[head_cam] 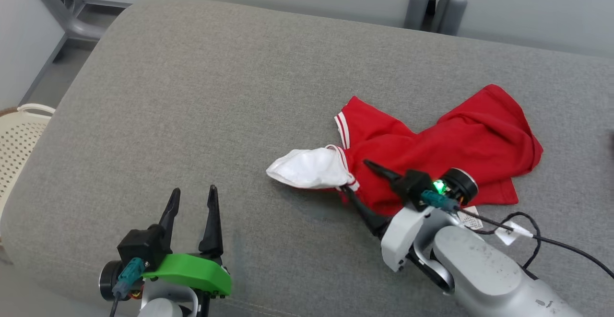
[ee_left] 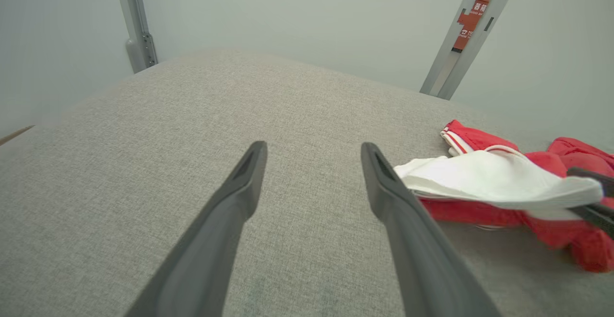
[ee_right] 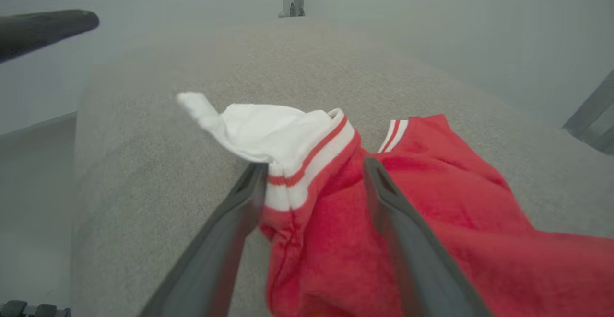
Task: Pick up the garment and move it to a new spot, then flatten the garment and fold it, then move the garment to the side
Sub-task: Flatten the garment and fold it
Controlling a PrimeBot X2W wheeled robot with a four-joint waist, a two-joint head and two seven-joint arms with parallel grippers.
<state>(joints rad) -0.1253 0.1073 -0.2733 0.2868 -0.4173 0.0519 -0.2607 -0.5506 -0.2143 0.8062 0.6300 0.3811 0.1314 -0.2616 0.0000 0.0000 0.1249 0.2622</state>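
Currently the right gripper (ee_right: 314, 168) is spread apart astride the garment (head_cam: 455, 139) at its striped edge; the left gripper (head_cam: 194, 190) is held apart, well left of it; contents of the basket (head_cam: 19, 139) farther left cannot be told.

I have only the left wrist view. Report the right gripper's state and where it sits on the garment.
Observer: The right gripper is open, its fingers straddling the red garment just behind the striped band; nothing is pinched.
Operator: Give me the garment's full spread.
Observer: On the head view it lies crumpled on the grey cushion, the white part pointing toward the robot's left, the red bulk running off to its right.
Operator: Name anything beside the cushion.
Observer: A pale perforated basket stands off its left edge.
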